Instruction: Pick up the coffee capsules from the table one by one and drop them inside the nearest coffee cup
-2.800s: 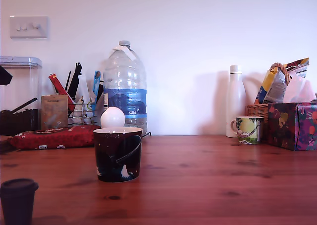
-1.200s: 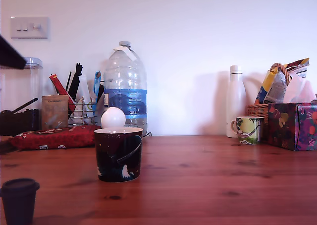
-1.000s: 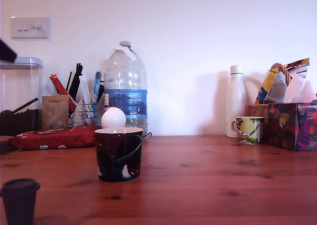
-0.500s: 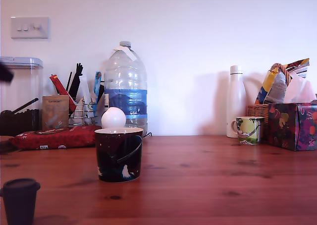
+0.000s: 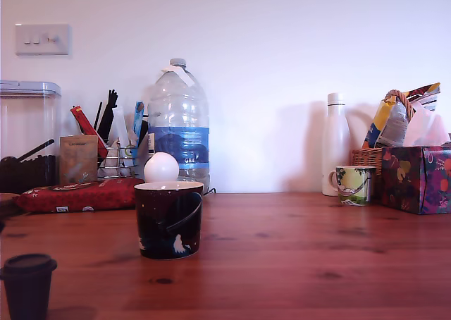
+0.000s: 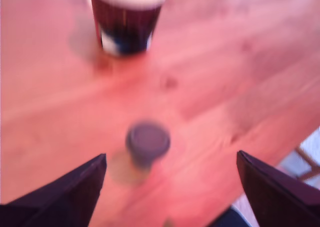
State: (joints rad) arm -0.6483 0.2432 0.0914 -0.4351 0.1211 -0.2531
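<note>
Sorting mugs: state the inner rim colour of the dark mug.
White, clearest in the exterior view: dark navy-black mug.

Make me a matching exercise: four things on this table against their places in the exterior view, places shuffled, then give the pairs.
Things:
1. coffee capsule
2. dark navy mug
3. white ball
4. pale green patterned mug

Places:
A. far right, beside the white bottle
B. bottom left corner, nearest the camera
C. just behind the dark mug's rim
D. left of centre, front of the water jug

Pairs: 1-B, 2-D, 3-C, 4-A

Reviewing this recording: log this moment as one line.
phase: approach | gripper: open, above capsule | capsule: upright on table | cup: no capsule seen
</note>
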